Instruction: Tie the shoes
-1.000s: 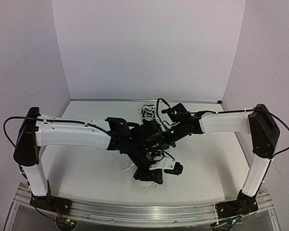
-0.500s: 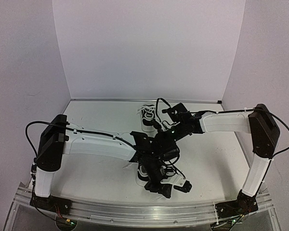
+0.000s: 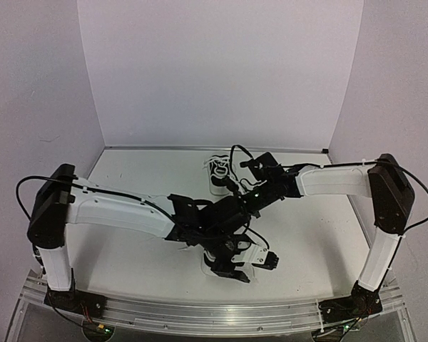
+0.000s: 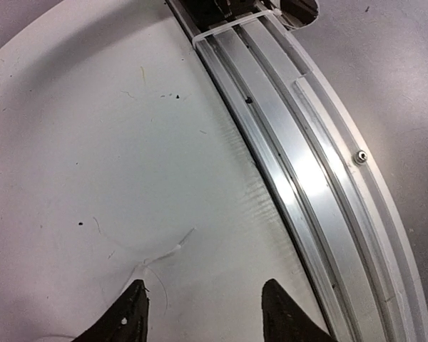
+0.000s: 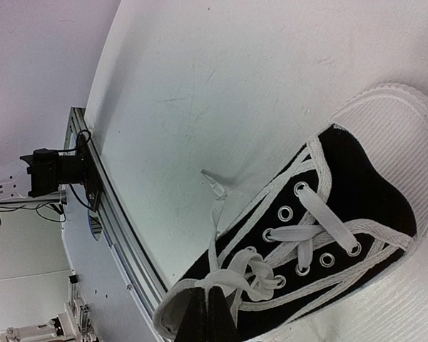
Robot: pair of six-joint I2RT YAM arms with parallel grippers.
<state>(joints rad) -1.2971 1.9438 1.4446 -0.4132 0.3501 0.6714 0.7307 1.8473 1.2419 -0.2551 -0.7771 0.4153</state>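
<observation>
From above, one shoe sits near the tabletop's far edge. Only the right wrist view gives detail: a black canvas sneaker, ribbed white toe cap, metal eyelets, flat white laces. The right gripper is pinched shut at their knot. The left gripper is parted over bare tabletop beside a grooved aluminium rail.

A robotics lab bench: plain white walls enclose a white table edged by an aluminium rail.
</observation>
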